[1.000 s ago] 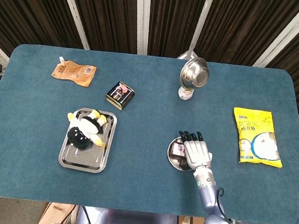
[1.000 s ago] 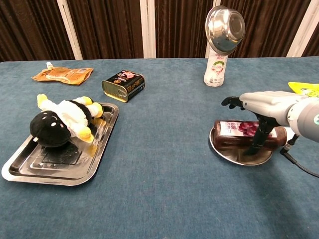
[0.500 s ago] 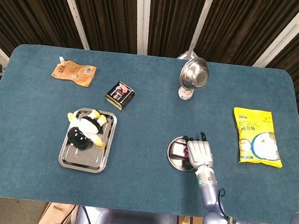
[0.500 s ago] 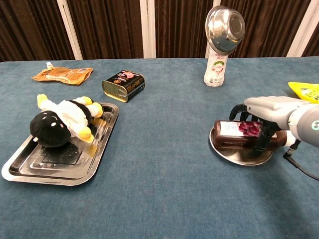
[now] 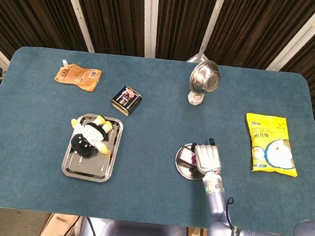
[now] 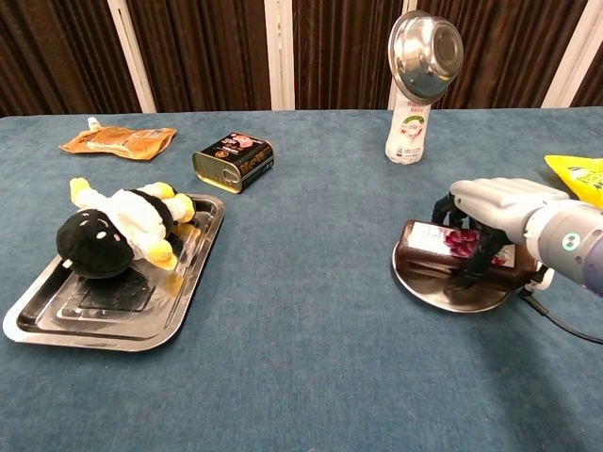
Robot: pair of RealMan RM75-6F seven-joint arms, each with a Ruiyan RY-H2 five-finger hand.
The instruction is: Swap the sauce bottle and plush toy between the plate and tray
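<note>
A dark sauce bottle (image 5: pixel 186 155) (image 6: pixel 431 247) lies on its side on the small round steel plate (image 5: pixel 181 166) (image 6: pixel 441 293) at the right of the table. My right hand (image 5: pixel 207 158) (image 6: pixel 492 201) reaches over it from the near side, its fingers curled down around the bottle's body. On the rectangular steel tray (image 5: pixel 88 168) (image 6: pixel 104 326) at the left lies a black, white and yellow plush toy (image 5: pixel 90 135) (image 6: pixel 113 231), untouched. The head view shows only the fingertips of my left hand, at its left edge.
A dark tin can (image 5: pixel 126 100) (image 6: pixel 234 160) and an orange pouch (image 5: pixel 78 76) (image 6: pixel 118 140) lie behind the tray. A steel bowl (image 5: pixel 205 78) (image 6: pixel 426 42) sits tilted atop a white bottle (image 6: pixel 407 132) behind the plate. A yellow bag (image 5: pixel 270 144) (image 6: pixel 579 174) lies at the right.
My right hand has come down from spread above the bottle and curled its fingers around it. The bottle's left end and the plate have shifted slightly left.
</note>
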